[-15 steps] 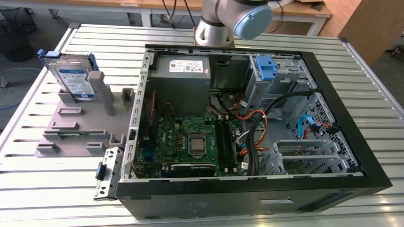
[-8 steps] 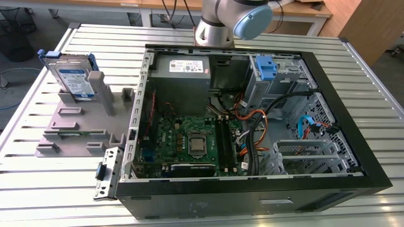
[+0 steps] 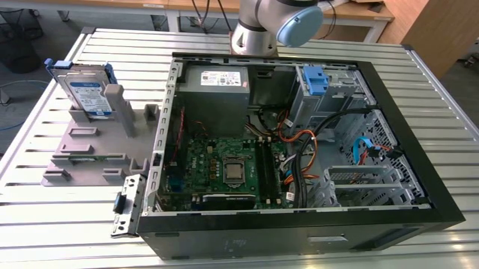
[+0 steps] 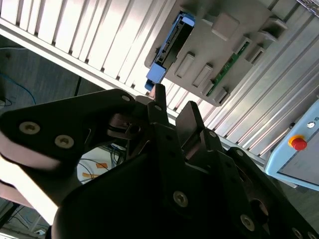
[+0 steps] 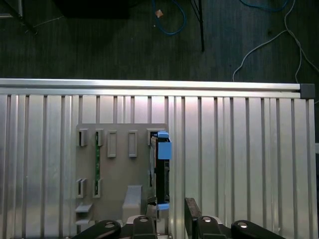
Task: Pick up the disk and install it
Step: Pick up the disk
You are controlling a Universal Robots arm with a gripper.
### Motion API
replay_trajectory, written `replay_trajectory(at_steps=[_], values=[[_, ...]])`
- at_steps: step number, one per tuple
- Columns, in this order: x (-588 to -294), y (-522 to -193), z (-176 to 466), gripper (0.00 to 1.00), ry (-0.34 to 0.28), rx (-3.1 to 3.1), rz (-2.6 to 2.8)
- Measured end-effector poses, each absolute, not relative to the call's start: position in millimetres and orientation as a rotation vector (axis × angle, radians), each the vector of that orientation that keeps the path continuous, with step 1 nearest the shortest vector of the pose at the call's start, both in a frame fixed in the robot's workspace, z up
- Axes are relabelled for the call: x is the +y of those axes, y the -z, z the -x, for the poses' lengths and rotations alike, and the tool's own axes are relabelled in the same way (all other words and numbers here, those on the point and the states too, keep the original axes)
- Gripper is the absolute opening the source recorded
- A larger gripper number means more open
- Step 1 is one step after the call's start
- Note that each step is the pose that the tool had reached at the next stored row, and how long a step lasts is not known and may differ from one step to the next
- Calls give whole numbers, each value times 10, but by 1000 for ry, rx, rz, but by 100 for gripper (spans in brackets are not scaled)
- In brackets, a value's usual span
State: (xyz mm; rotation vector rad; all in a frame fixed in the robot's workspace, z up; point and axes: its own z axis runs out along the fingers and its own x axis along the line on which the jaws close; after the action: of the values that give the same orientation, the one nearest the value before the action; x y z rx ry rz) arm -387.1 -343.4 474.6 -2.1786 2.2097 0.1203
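The disk (image 3: 84, 92) is a silver drive with a white-and-blue label in a bright blue caddy. It stands on edge in a slot of the grey fixture (image 3: 90, 151) at the exterior view's left. In both wrist views it appears edge-on, the disk (image 5: 160, 172) and the disk (image 4: 172, 42) each in its slot. My gripper (image 5: 170, 206) hangs high above the disk's near end, open, with nothing between its black fingers (image 5: 192, 206). The gripper (image 4: 174, 107) has both fingertips aimed toward the blue caddy. The arm (image 3: 273, 25) rises at the back of the table.
An open computer case (image 3: 441, 207) lies to the exterior view's right of the fixture, with a grey power supply (image 3: 217, 78), a blue bracket (image 3: 314, 81) in the drive cage, a motherboard and cables. The slatted metal table (image 5: 239, 149) ends near the fixture. A box with a red button (image 4: 298, 143) stands off the table.
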Motion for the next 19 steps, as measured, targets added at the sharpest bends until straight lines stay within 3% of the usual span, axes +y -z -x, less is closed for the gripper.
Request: replay_trajectory(at_steps=[19], values=[[-3435, -4731, 3871, 35, -120, 2210, 2179]])
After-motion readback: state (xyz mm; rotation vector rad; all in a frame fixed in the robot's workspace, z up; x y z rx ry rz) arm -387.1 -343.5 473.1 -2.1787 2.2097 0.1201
